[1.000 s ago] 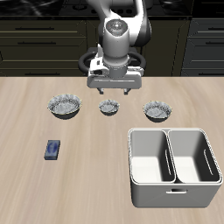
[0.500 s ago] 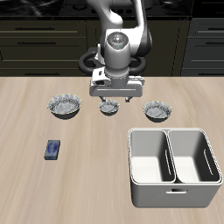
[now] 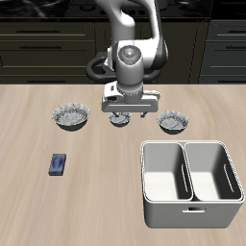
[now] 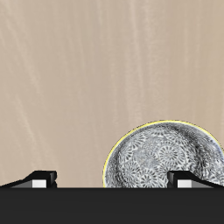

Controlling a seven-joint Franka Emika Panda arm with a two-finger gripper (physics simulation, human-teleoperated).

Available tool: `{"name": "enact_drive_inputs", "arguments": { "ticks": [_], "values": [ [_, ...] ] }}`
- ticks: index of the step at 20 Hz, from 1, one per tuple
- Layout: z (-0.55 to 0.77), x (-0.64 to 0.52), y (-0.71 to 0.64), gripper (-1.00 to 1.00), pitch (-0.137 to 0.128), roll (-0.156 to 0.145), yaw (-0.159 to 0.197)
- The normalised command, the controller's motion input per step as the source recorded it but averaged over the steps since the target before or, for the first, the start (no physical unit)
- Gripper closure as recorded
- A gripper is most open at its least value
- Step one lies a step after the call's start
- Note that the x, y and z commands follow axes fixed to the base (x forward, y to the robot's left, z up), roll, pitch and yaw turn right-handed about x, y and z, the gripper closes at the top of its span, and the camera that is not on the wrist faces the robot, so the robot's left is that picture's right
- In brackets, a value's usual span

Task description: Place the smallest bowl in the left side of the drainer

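The smallest bowl (image 3: 119,119), grey-white and speckled with a scalloped rim, sits on the table between two wider bowls. My gripper (image 3: 127,111) is open and low just above it, partly hiding it. In the wrist view the smallest bowl (image 4: 163,158) lies close below, off centre between the fingers, nearer one fingertip (image 4: 194,179) than the other; the gripper (image 4: 115,178) holds nothing. The drainer (image 3: 187,213), a light grey two-compartment tub, stands nearer the table's front edge, apart from the bowls, with both compartments empty.
Two wider speckled bowls (image 3: 71,116) (image 3: 173,121) flank the smallest one. A small blue object (image 3: 59,164) lies on the table nearer the front edge. Dark cabinets run behind the table.
My gripper has come down toward the smallest bowl and shifted slightly sideways. The bowls and drainer have not moved.
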Motion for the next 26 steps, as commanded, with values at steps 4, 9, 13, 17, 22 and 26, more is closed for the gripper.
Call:
{"name": "enact_drive_inputs", "arguments": {
  "ticks": [4,9,13,17,22,26],
  "values": [
    [-0.18,-0.02,0.03,-1.0,0.02,0.018,-0.014],
    [-0.25,0.01,0.05,-1.0,0.037,0.044,-0.02],
    [-0.17,0.03,0.01,1.0,0.004,0.022,-0.005],
    [-0.11,0.04,-0.02,1.0,0.013,0.002,-0.021],
    [0.12,-0.02,0.04,1.0,-0.02,0.012,-0.017],
    [0.06,0.0,0.03,1.0,-0.003,0.012,-0.006]
  ]
}}
